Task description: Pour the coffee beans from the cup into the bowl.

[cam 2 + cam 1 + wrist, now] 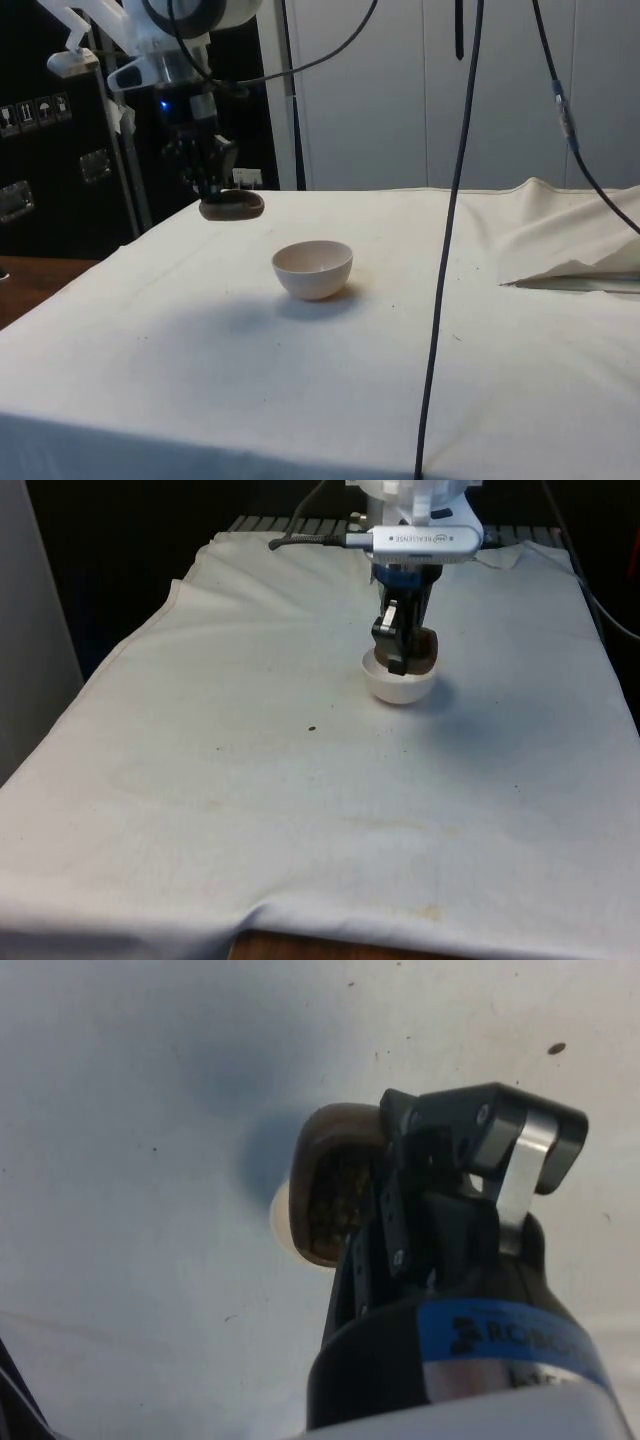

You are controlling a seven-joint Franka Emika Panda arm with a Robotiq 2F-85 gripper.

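Observation:
My gripper [398,645] is shut on the rim of a small brown cup [425,650] and holds it in the air. In the side view the cup [232,205] hangs roughly level under the gripper [210,185], up and off to one side of the white bowl [313,268]. The bowl's inside looks bare from there. From the front the bowl [400,685] sits just behind and below the cup. The wrist view looks down into the cup [335,1200], where coffee beans [340,1205] lie, and an edge of the bowl [281,1215] peeks out behind it.
One stray bean [312,729] lies on the white cloth [200,800] towards the front view's left of the bowl. Black cables [440,300] hang in front of the side camera. A bunched fold of cloth [570,240] rises at the table's edge.

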